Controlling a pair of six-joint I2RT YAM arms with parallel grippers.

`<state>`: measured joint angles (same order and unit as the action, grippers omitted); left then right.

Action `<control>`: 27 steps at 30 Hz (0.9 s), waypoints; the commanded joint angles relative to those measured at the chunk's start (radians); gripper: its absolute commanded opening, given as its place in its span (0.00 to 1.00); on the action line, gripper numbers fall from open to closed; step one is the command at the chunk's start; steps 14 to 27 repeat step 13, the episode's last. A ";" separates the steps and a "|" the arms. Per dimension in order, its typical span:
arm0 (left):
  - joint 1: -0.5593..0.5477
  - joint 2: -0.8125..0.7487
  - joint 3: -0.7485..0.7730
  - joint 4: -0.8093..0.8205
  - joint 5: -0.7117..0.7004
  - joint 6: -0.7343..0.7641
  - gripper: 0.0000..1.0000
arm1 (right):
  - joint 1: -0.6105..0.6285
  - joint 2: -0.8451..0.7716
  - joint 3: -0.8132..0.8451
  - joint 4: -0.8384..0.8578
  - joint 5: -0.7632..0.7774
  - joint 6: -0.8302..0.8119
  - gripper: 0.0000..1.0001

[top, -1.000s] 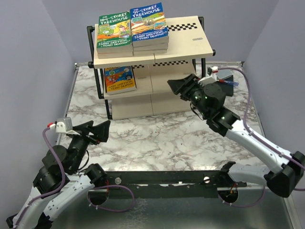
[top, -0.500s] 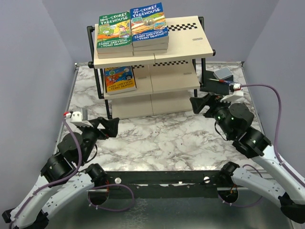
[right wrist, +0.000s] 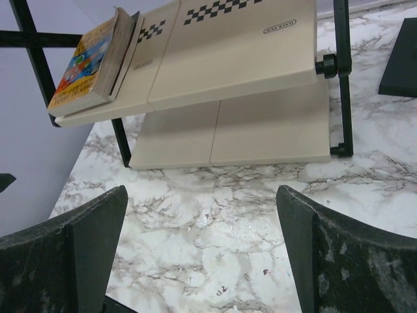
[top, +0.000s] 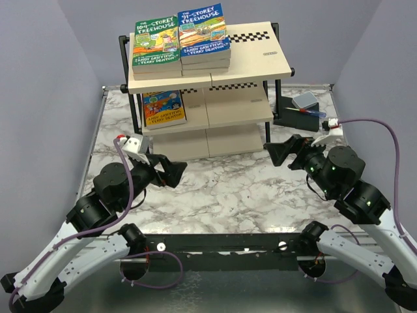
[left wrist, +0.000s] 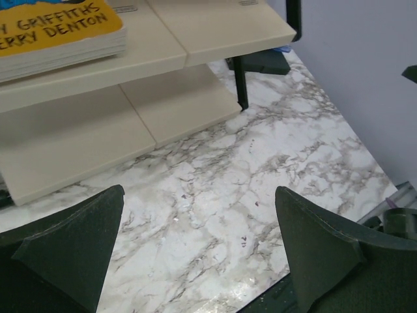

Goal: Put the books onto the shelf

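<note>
Marble-patterned counter (top: 221,195), cream boards and a job that looks all but done: the books lie flat, covers up, on the shelf (top: 260,59), which stands along the counter's far edge.

Two piles sit side by side at the left end of the top board, one under a green cover (top: 156,44) and one under a blue cover (top: 203,31). A small pile under a yellow and blue cover rests alone at the left end of the middle board. Laying them flat probably suits thin paperbacks, which would likely slump if stood on end, and bunching them to the left keeps the piles square against the black frame.

The left fingers (left wrist: 71,248) are spread wide and hold nothing, hanging over the counter's near-left part and pointing toward the shelf's lower boards. The right fingers (right wrist: 326,261) are equally wide and equally empty, over the counter's right side just in front of the shelf's front right leg. Both sit apart from the boards, a position that avoids knocking the piles.

A dark box (top: 296,116) with a grey top stays on the counter near the far right corner, beside the shelf's right end; it is no part of the job. No book shows on the counter in any view, so nothing appears left to carry.
</note>
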<state>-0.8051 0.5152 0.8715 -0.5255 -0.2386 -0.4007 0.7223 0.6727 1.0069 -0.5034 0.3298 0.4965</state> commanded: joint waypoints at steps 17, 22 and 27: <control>0.003 0.072 0.076 0.108 0.267 0.000 0.99 | -0.002 -0.125 0.053 -0.135 -0.039 -0.041 1.00; 0.003 0.072 0.076 0.108 0.267 0.000 0.99 | -0.002 -0.125 0.053 -0.135 -0.039 -0.041 1.00; 0.003 0.072 0.076 0.108 0.267 0.000 0.99 | -0.002 -0.125 0.053 -0.135 -0.039 -0.041 1.00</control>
